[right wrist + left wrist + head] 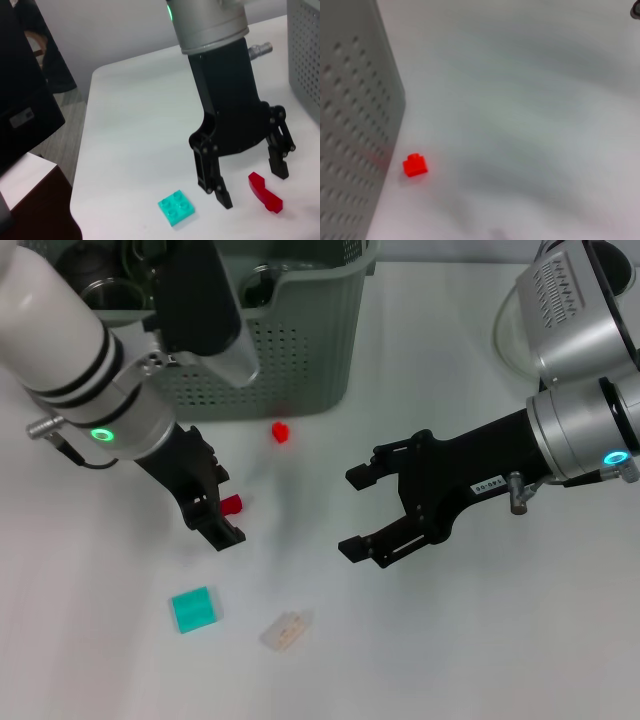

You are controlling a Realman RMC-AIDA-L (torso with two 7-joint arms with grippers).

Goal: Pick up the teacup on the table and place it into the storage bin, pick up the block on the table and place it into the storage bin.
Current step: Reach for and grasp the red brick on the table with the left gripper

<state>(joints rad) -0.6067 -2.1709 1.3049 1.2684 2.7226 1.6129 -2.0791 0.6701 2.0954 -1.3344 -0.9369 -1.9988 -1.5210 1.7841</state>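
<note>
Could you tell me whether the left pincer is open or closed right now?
Open. In the right wrist view the left pincer has its two fingers spread apart above the table, with the dark red block lying between them, not gripped.

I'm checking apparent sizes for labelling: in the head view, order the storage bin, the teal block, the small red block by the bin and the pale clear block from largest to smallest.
1. storage bin, by far the largest.
2. teal block.
3. pale clear block, close to the teal block in size, so that order is unsure.
4. small red block, the smallest.
</note>
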